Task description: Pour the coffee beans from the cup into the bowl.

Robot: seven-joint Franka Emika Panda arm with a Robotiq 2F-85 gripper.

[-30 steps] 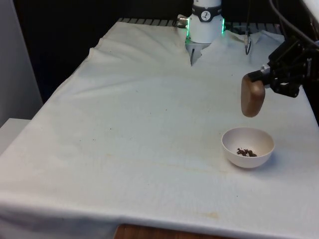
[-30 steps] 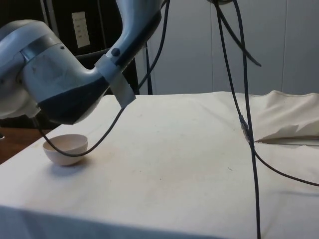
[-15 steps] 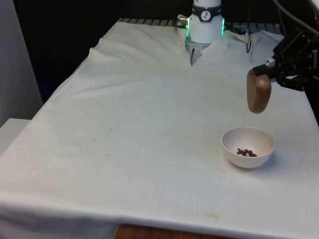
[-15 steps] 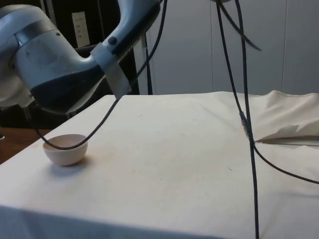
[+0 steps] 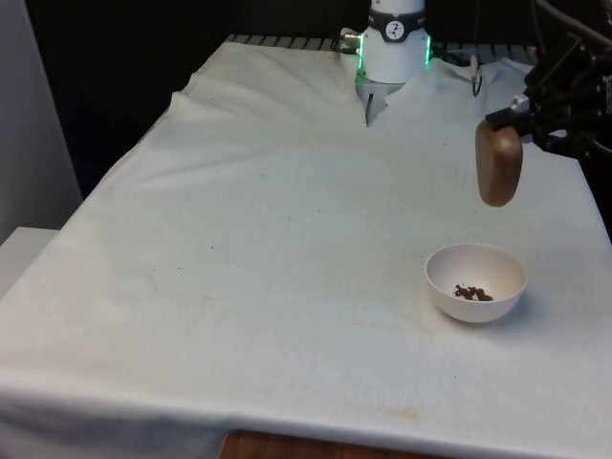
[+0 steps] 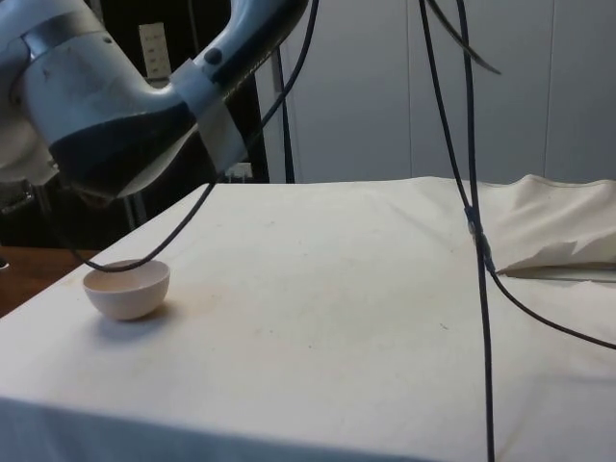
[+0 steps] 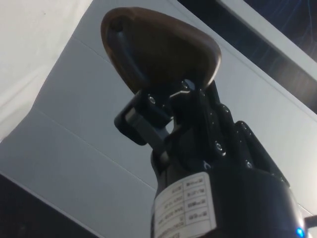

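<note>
The gripper is closed on the brown cup, holding it by its upper end well up in the air at the front view's right, so that the cup hangs long-side down with nothing seen falling from it. In the wrist view the same cup sits clamped between the gripper fingers, its rounded brown body turned toward the camera; its mouth cannot be made out there, so whether any beans remain inside cannot be told. Below the cup and a little toward the front view's left stands the white bowl on the white-clothed worktop, with a clear gap of air between cup and bowl. A small heap of dark coffee beans lies at the bottom of the bowl. In the side view the bowl stands near the worktop's edge under the bulk of the arm. Judging from this, the pouring itself looks done or very nearly done: beans are in the bowl, none show on the cloth around it, and the cup is raised clear. What seems left, if anything, is to confirm the cup is empty and set it down on the worktop.
</note>
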